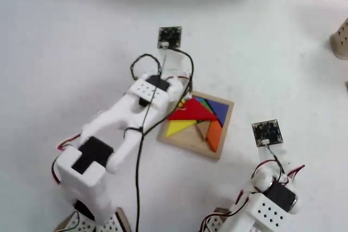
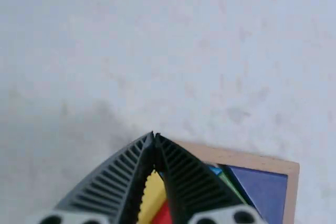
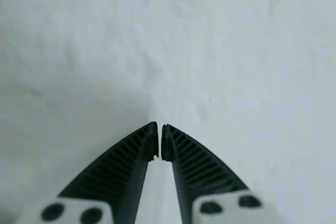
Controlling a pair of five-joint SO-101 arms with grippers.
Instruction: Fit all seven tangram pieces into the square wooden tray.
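1. Holding the left gripper (image 2: 155, 140) low over the rim of the square wooden tray (image 2: 247, 156), on the side facing the far edge of the surface (image 1: 81, 42), fingers (image 2: 121, 177) pressed together on nothing; judging by that, serving as a blunt tip for nudging a piece flat, not for carrying one.
2. Resting the tray near the middle of the surface, turned slightly from its edges, and packing the red piece (image 1: 191, 111), yellow piece (image 1: 178, 127), orange piece (image 1: 216, 134) and blue piece (image 1: 220, 110) edge to edge inside; looking not yet filled, though hiding part of the inside under the left arm (image 1: 117, 115).
3. Parking the right gripper (image 3: 159, 129) above bare surface toward the near right corner, well apart from the tray, fingers closed together and empty; probably leaving the left arm room to work.
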